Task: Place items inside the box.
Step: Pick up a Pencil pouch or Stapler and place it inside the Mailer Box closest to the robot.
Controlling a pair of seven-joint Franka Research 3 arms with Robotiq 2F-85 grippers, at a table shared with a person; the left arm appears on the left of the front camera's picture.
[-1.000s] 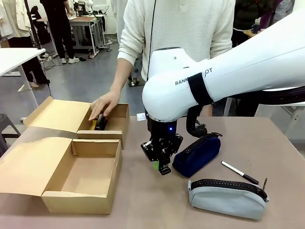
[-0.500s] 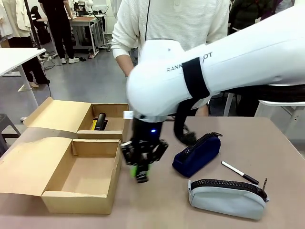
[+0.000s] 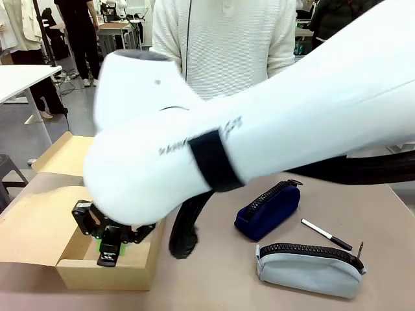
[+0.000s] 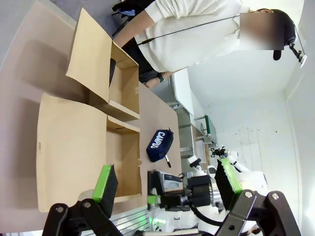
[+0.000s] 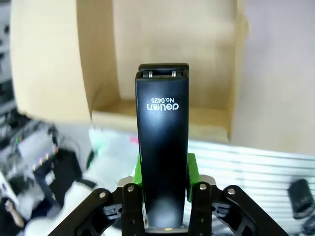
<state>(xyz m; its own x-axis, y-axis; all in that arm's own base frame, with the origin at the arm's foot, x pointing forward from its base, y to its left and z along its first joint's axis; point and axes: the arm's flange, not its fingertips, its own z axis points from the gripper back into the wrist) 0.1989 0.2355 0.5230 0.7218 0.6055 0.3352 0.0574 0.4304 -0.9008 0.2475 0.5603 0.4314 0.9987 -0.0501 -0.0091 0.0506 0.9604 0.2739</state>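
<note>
A black stapler (image 5: 161, 142) is clamped between the green pads of my right gripper (image 5: 162, 169), which is shut on it. That gripper (image 3: 108, 248) hangs over the near open cardboard box (image 3: 104, 275), whose inside (image 5: 162, 54) lies right behind the stapler. On the table to the right lie the navy blue zip pouch (image 3: 267, 210), the grey pencil case (image 3: 310, 267) and the marker pen (image 3: 326, 234). My left gripper (image 4: 165, 179) is open and holds nothing, well above the table; the boxes (image 4: 69, 147) and the pouch (image 4: 159, 145) lie far below it.
My right arm's big white link (image 3: 259, 129) crosses most of the front view and hides the far box. A person in a white sweater (image 3: 227, 45) stands at the far table edge. The box's flaps (image 3: 39, 227) spread out to the left.
My right arm has swung left from beside the navy pouch to above the near box, with the stapler in it. The person's hand has left the far box.
</note>
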